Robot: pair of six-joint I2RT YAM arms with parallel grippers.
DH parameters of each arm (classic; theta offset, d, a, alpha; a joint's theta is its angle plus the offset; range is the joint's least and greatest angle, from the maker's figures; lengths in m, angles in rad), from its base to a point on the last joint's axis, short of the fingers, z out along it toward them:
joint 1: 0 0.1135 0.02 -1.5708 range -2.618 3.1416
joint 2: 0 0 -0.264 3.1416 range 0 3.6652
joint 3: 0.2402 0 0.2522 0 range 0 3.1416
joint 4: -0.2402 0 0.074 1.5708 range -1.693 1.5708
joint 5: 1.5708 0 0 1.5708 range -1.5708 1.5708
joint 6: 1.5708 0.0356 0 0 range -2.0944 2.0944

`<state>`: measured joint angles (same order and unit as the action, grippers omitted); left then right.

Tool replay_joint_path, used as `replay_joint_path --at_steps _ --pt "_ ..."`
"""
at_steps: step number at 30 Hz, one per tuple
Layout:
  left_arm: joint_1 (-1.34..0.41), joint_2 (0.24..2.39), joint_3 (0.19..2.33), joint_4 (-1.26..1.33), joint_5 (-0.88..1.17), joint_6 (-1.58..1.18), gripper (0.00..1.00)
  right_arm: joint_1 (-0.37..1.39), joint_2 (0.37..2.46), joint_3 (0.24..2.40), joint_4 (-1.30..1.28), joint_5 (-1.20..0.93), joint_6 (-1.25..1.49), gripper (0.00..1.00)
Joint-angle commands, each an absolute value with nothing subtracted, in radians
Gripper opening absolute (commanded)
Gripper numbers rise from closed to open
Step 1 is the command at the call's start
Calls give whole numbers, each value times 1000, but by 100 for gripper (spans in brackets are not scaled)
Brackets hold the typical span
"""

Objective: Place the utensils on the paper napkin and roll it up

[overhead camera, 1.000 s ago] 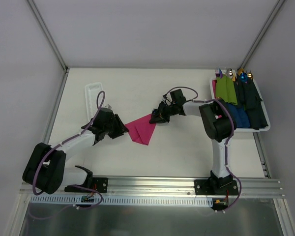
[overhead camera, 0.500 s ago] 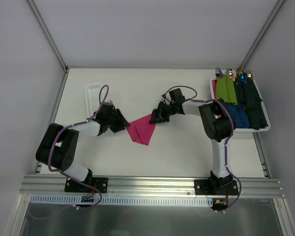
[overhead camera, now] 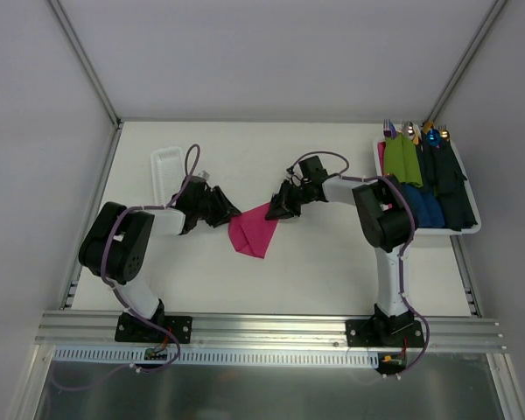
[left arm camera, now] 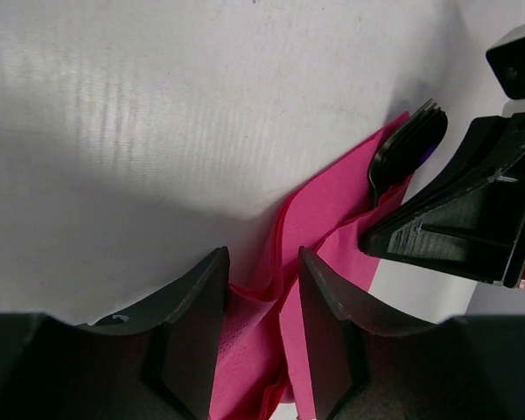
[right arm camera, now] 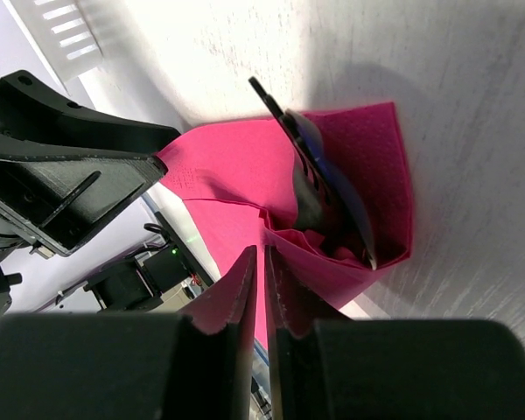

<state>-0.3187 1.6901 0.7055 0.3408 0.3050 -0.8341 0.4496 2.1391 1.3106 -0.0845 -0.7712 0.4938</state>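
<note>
Paper napkin (overhead camera: 254, 232): magenta, lying on the white table (overhead camera: 332, 262) near its middle, between the two arms, folded into a rough wedge with one point toward the near edge. Utensils (left arm camera: 404, 150) inside the fold; dark glossy ends with fork tines stick out past the napkin's far corner in the left wrist view. In the right wrist view they lie side by side in a crumpled pocket of the sheet, one showing a purple sheen. Right gripper (right arm camera: 262, 293) at the napkin's upper right corner: fingers drawn almost together, a layer of pink paper caught in the slit between them. Left gripper (left arm camera: 261, 306) at the napkin's left corner: fingers part way apart, bunched folds of the sheet sitting in the gap; cannot tell whether the pads press on the paper. The two grippers face each other across the napkin, close together. White slotted tray (overhead camera: 164, 168) behind the left gripper. Along the table's right side, a white tray (overhead camera: 469, 229) holding green, blue and navy rolled bundles, with utensil tips poking out at the far end.
</note>
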Motion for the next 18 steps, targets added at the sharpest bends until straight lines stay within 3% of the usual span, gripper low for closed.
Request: replay_joint_path --at_steps 1,8,18 --pt "-313 1755 690 343 368 -822 39 453 2177 1322 -163 -684 451 11" --pt "-304 1799 683 388 468 -838 41 453 2181 1330 -167 -683 449 11" --pt "-213 1640 600 247 422 -755 41 454 2183 1336 -179 -678 448 10"
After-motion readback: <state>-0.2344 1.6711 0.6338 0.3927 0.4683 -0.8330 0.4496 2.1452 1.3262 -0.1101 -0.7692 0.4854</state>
